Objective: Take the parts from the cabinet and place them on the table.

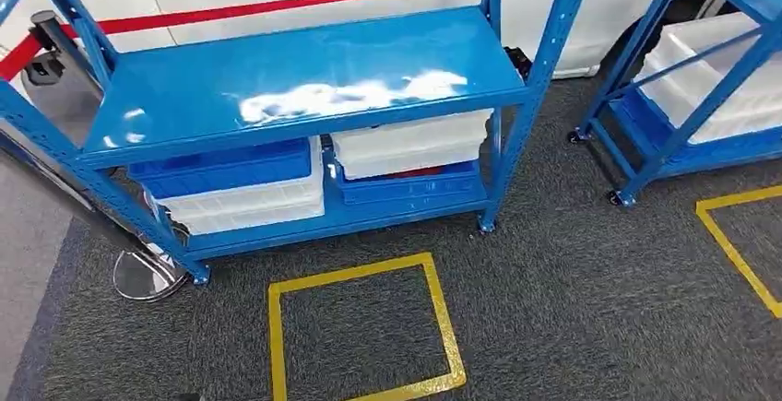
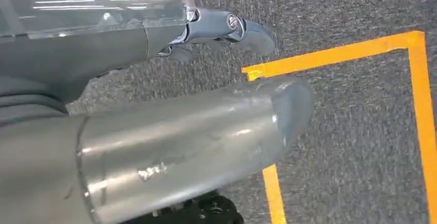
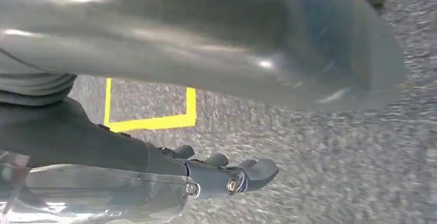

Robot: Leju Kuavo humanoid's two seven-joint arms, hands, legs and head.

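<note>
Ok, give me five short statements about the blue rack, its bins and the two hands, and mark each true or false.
1. The blue rack's top shelf is bare. True.
2. The left hand holds a white bin. False: it hangs over the grey carpet and holds nothing.
3. Blue and white bins sit stacked on the rack's lower shelf. True.
4. A red square is taped on the floor in front of the rack. False: the taped square is yellow.
5. The right hand rests on the rack. False: it hangs over the carpet, touching nothing.
</note>
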